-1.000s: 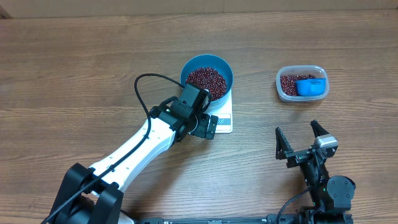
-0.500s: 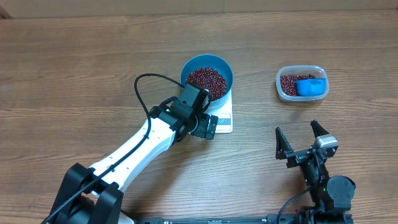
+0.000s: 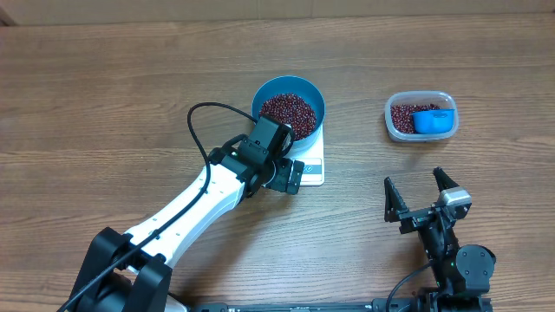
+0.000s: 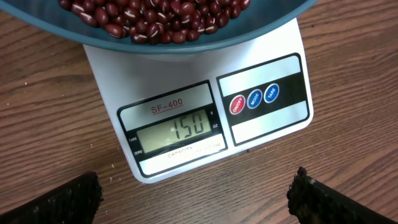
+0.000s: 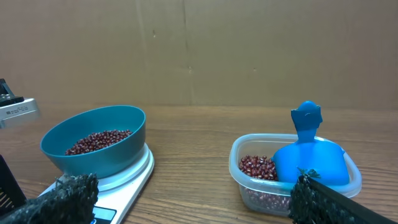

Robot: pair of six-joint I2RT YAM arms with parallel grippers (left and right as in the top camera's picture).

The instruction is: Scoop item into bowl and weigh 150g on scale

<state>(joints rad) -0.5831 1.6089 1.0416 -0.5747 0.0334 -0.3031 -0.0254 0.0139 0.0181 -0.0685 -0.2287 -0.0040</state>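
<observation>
Nearest my base, my right gripper point(image 3: 419, 198) is gaping wide, holding nothing; my left gripper point(image 4: 199, 208) is hovering equally spread and empty before the scale point(image 4: 261, 134), which is showing 150; beyond it the bowl point(image 5: 106, 152) is sitting on the scale, carrying the beans point(image 4: 155, 15)

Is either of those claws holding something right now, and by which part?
Nothing is held. The left gripper hangs open over the scale, the right gripper stands open and empty, and the scoop lies in the tub.
</observation>
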